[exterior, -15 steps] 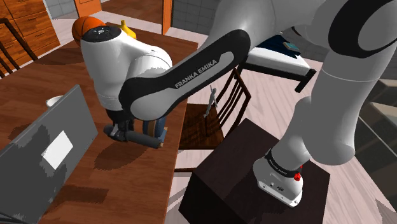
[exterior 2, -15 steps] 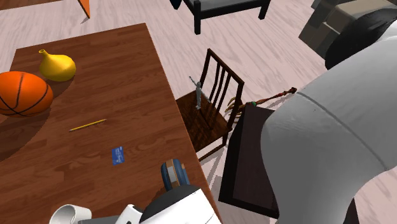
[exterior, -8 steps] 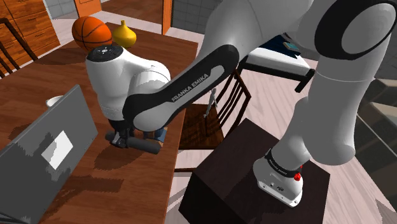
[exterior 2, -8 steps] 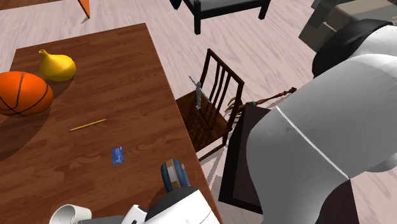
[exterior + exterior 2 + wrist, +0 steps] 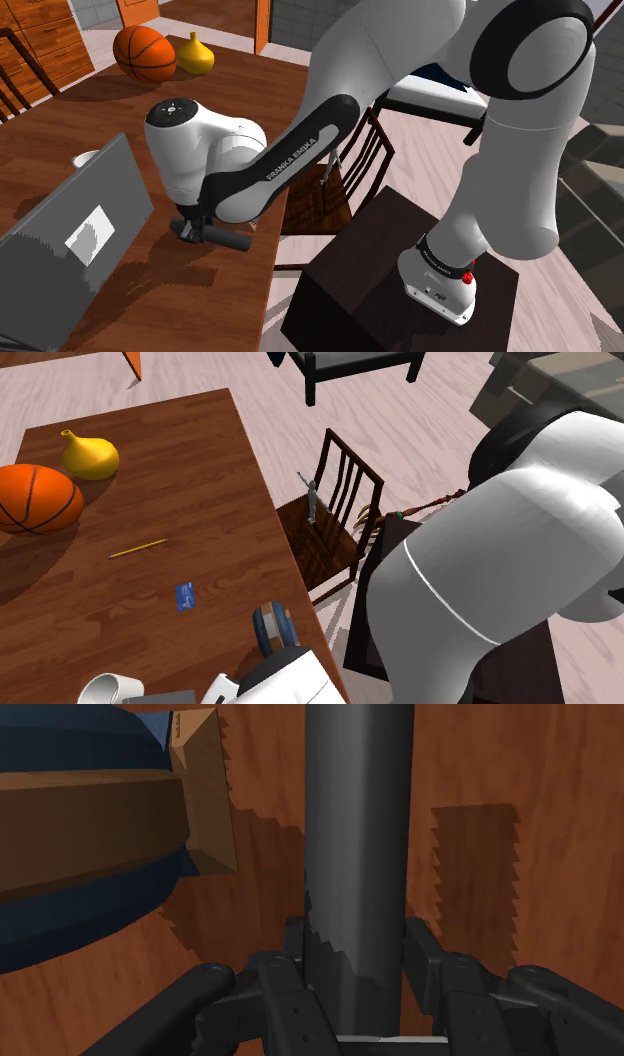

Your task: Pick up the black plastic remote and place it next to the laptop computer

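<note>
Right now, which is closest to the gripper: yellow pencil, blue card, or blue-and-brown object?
The blue-and-brown object, beside the black gripper clasping the grey remote; pencil and card lie farther off.

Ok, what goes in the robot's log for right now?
gripper: shut on remote | remote: dark grey, seems lifted off table | laptop: open, close by | placing: not yet done

Arm (image 5: 300,150) low; gripper (image 5: 357,949) tight on remote (image 5: 358,804)
</note>
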Controlling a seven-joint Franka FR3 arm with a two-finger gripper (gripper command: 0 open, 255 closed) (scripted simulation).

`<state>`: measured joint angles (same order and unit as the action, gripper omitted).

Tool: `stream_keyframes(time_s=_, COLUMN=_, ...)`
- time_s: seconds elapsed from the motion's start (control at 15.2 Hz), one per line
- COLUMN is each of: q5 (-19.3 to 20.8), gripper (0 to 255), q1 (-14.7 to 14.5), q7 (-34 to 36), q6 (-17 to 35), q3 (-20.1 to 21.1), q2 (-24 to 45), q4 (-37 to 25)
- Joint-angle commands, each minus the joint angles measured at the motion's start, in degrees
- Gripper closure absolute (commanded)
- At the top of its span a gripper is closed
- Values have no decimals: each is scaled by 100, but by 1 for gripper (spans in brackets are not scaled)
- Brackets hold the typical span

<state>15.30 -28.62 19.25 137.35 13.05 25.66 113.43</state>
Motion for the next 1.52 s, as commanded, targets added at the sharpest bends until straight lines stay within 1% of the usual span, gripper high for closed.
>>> stream_keyframes(time_s=0.0, q5=49, gripper=255, q1=-21, q7=40, q6=108, q3=-29, q2=115, q4=-7)
stream_keyframes(time_s=0.66, q5=304, gripper=255, q1=-147, q7=248, q6=665, q3=-210, q2=753, q4=-74)
stream_keyframes(time_s=1.19, q5=303, gripper=255, q1=-147, q7=248, q6=665, q3=-210, q2=753, q4=-74)
stream_keyframes(time_s=1.25, q5=303, gripper=0, q1=-147, q7=247, q6=665, q3=-210, q2=752, q4=-73)
stream_keyframes(time_s=1.45, q5=303, gripper=0, q1=-147, q7=248, q6=665, q3=-210, q2=753, q4=-74)
